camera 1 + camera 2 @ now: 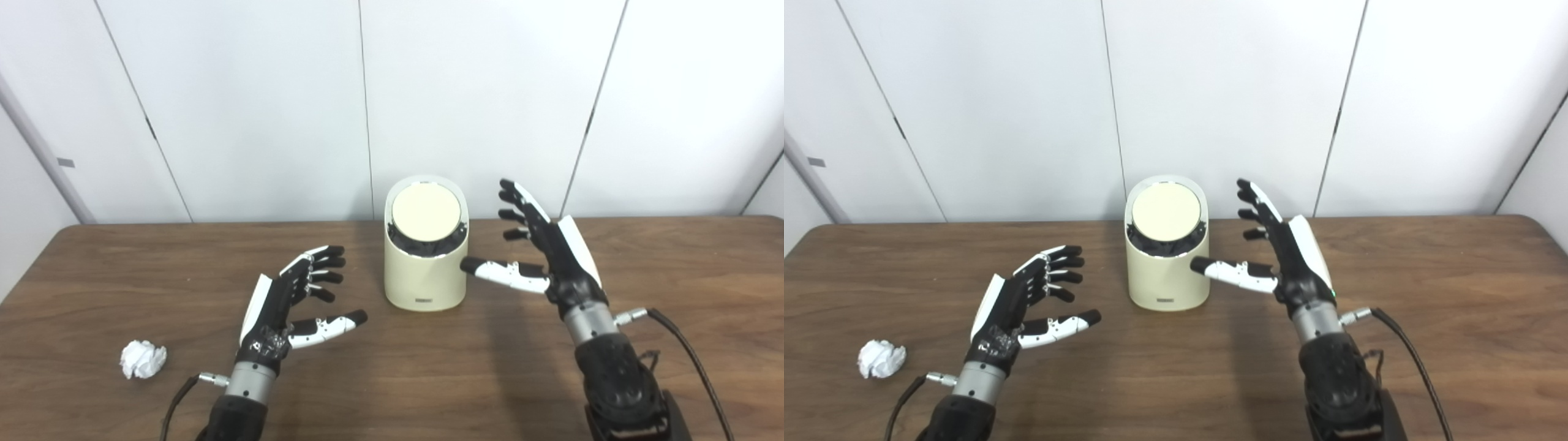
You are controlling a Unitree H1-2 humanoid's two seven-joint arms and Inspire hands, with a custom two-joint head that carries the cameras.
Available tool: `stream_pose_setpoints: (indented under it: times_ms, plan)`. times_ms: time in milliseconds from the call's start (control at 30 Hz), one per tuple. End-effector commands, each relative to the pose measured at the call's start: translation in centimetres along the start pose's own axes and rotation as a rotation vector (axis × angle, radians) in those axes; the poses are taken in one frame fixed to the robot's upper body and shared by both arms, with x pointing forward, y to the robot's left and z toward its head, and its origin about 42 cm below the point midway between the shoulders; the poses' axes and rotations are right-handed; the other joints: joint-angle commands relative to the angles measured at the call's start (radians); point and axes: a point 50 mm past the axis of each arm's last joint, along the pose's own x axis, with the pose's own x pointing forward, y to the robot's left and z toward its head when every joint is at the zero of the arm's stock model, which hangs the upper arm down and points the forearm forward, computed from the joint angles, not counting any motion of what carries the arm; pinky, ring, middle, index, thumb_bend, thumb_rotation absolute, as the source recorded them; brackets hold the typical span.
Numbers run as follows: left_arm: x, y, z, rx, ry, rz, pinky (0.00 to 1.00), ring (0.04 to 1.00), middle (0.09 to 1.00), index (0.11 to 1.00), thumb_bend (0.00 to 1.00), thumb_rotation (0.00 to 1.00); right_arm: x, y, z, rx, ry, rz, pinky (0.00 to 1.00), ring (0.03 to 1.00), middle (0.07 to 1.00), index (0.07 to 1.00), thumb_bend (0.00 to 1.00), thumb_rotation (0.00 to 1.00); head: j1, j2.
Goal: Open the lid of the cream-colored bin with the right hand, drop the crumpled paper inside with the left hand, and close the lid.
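A cream-colored bin (pixel 424 272) stands on the wooden table (pixel 392 380) near the back middle. Its round lid (pixel 426 212) is tilted toward me and down on the rim. A crumpled white paper ball (pixel 142 359) lies at the front left. My left hand (pixel 294 303) is open and empty, above the table between the paper and the bin, to the right of the paper. My right hand (pixel 542 245) is open and empty just right of the bin, its thumb tip close to the bin's side; I cannot tell whether it touches.
White wall panels (pixel 392 92) stand right behind the table's back edge. A black cable (pixel 686 349) runs from my right wrist over the table at the front right.
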Motion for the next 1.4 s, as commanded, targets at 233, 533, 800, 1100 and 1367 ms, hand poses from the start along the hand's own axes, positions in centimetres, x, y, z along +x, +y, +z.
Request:
stream_pose_setpoints:
  times_ms: [233,533,800,1100,1367]
  plan:
    - [0.7,0.2,1.5,0.017,-0.084,0.019,0.61,0.712,0.776,0.802,0.78,0.08,3.9,-0.4,3.4,-0.03,-0.055,-0.019,0.66,0.845,0.924,0.95,0.85,0.39,0.003,0.0]
    - [0.7,0.1,1.5,0.005,-0.08,0.002,0.58,0.715,0.782,0.804,0.78,0.07,6.3,0.2,4.1,-0.037,-0.042,-0.004,0.68,0.891,0.953,0.954,0.87,0.36,0.006,0.0]
    - [0.5,-0.1,1.6,0.01,-0.078,-0.001,0.59,0.713,0.782,0.805,0.77,0.06,7.6,0.5,4.6,-0.078,-0.029,0.019,0.68,0.886,0.95,0.96,0.85,0.36,0.009,0.004]
    - [0.3,-0.4,1.6,0.006,-0.072,-0.003,0.58,0.71,0.783,0.806,0.77,0.06,8.9,0.9,4.8,-0.141,-0.012,0.019,0.74,0.891,0.928,0.959,0.88,0.41,0.014,0.011]
    - [0.1,-0.4,1.6,-0.003,-0.071,-0.007,0.59,0.719,0.785,0.809,0.77,0.07,9.5,1.3,5.1,-0.145,-0.016,0.025,0.69,0.873,0.93,0.956,0.88,0.4,0.012,0.016]
